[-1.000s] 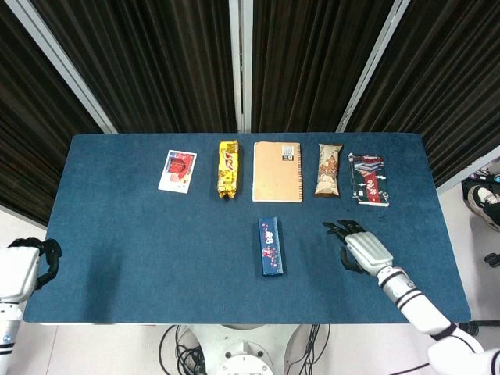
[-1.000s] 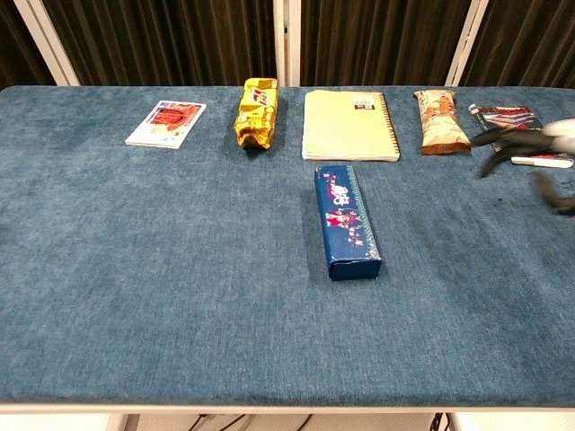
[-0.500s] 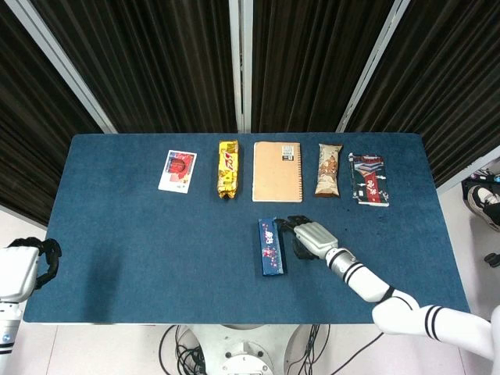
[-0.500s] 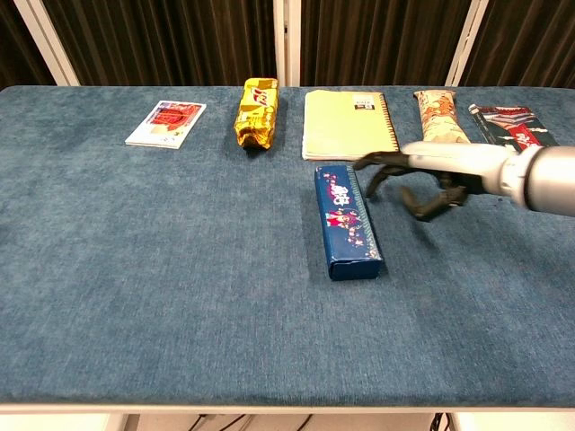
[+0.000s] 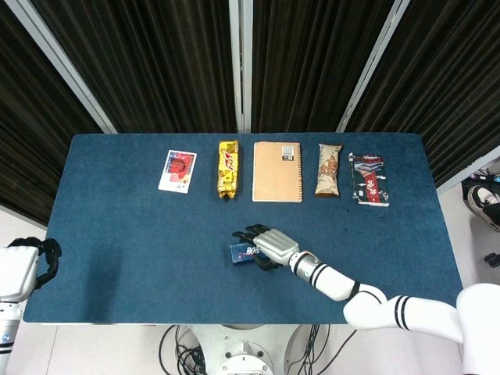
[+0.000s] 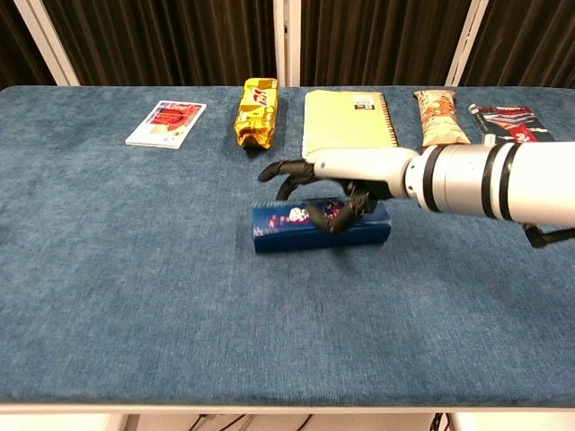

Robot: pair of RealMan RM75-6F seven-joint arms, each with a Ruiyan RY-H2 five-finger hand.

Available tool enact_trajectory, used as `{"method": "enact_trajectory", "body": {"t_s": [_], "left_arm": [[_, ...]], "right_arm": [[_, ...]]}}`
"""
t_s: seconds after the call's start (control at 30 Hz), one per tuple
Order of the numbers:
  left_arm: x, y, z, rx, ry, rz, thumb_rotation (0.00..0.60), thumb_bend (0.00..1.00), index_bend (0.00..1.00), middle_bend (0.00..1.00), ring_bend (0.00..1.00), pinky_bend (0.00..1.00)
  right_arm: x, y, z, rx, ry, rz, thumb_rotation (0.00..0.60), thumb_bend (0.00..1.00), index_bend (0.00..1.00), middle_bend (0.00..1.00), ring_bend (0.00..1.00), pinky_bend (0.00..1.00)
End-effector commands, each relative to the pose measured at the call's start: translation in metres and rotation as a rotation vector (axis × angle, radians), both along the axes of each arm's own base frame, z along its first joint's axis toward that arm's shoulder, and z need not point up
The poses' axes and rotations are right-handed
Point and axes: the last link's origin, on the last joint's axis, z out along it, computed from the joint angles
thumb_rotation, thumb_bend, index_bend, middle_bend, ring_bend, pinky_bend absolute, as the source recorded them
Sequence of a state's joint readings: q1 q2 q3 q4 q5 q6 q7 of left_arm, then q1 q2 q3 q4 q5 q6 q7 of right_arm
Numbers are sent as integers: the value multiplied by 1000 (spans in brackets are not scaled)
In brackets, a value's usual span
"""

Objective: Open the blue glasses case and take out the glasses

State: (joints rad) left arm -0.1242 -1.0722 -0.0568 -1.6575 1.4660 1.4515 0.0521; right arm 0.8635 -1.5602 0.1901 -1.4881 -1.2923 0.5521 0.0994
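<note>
Matt, napped blue cloth covers the table (image 6: 135, 296). Glossy printed card forms the blue glasses case (image 6: 278, 228). Shiny gold foil wraps the snack bar (image 6: 256, 112). Matt kraft paper fronts the notebook (image 6: 349, 126).

Both views are evenly and brightly lit from above, with no glare on the matte blue bench (image 5: 117, 234) and only soft, faint shadows by both robot hands (image 6: 314, 184). Focus is sharp across the bench. In the chest view the forearm behind the robot hand looms large, and the bench's far edge bows slightly.
</note>
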Motion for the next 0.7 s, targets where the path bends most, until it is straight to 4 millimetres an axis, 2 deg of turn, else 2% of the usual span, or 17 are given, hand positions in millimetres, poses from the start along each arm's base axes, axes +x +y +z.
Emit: {"method": "enact_trajectory", "body": {"t_s": [0.03,0.13,0.23,0.33,0.5,0.7], "left_arm": [[0,0,0,-1,0,1,600,579,664,644,452,440],[0,2,-1,-4,17,7,600,579,664,644,452,440],[1,1,-1,-1,17,9,600,580,664,644,452,440],[1,1,-1,-1,18,10,600,579,664,644,452,440],[1,1,-1,-1,21,10,600,579,664,644,452,440],[1,1,-1,-1,20,10,600,579,664,644,452,440]], "right_arm": [[-7,5,10,-25,-8,15,600,370,0,183,0,0],[-15,7,15,-63,-9,24,600,295,0,181,0,0],[-23,5,15,-100,12,44,600,282,14,179,0,0],[-26,4,11,-118,23,60,600,280,69,179,0,0],[-26,3,9,-118,23,63,600,331,157,184,0,0],[-27,3,9,-117,28,64,600,366,192,192,0,0]]}}
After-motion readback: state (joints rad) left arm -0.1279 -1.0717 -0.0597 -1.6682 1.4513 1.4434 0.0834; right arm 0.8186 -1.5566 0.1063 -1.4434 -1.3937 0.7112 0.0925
